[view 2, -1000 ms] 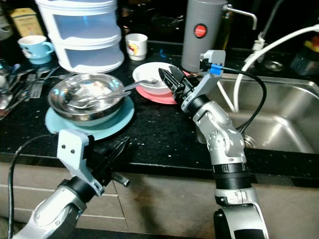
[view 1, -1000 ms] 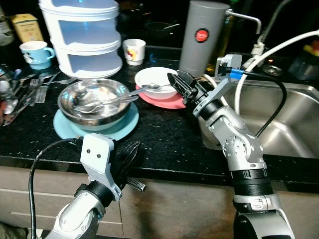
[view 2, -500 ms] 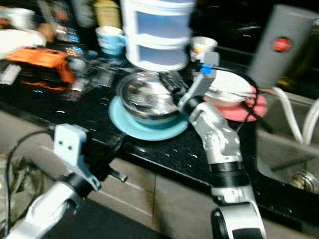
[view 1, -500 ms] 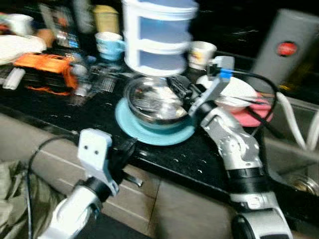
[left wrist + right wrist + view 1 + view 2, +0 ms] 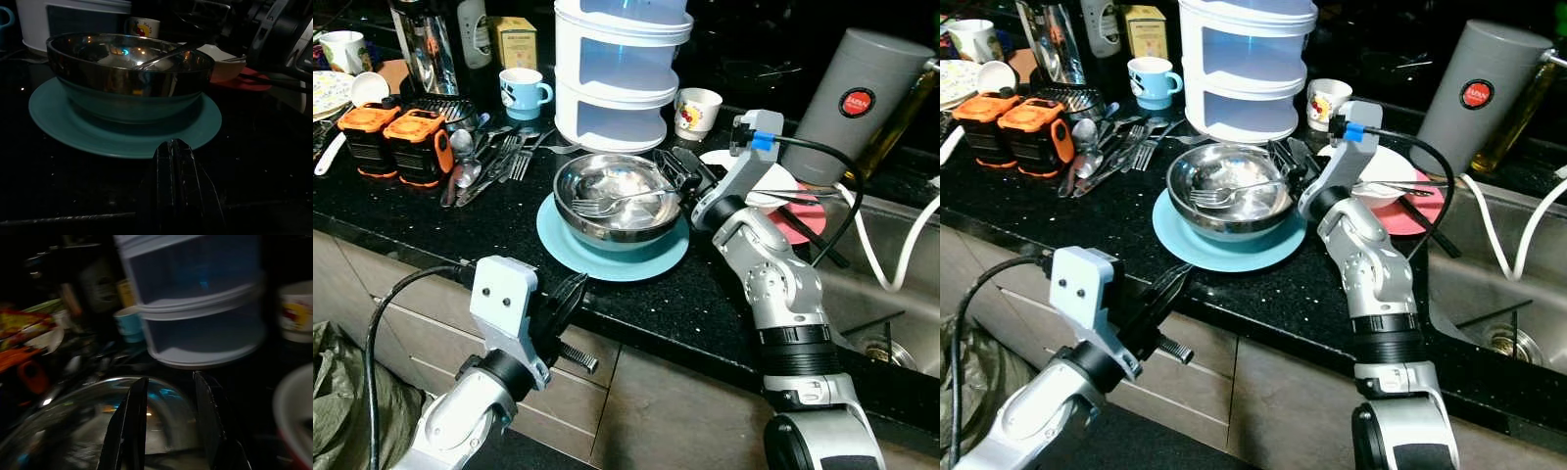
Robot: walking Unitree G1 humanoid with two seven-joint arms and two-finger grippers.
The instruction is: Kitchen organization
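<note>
The left gripper sits lowest and nearest, at the front edge of the black surface, below the teal plate; in the left wrist view its fingers lie pressed together with nothing between them, pointing toward the plate. The teal plate rests on the surface close to the front edge and carries the steel bowl, which holds a fork. The right gripper hovers at the bowl's rim on the sink side; in the right wrist view its fingers stand apart with a clear gap and hold nothing, the bowl directly beneath them. Just beyond the right arm, a white bowl sits on a pink plate, with cutlery laid across it. Toward the left end of the surface, loose cutlery lies spread beside two orange-and-black blocks. Behind the steel bowl stands a white stacked container, with a blue mug on its left and a small printed cup on its right. A grey cylinder with a red badge stands near the back edge, beside the sink at the right end.
</note>
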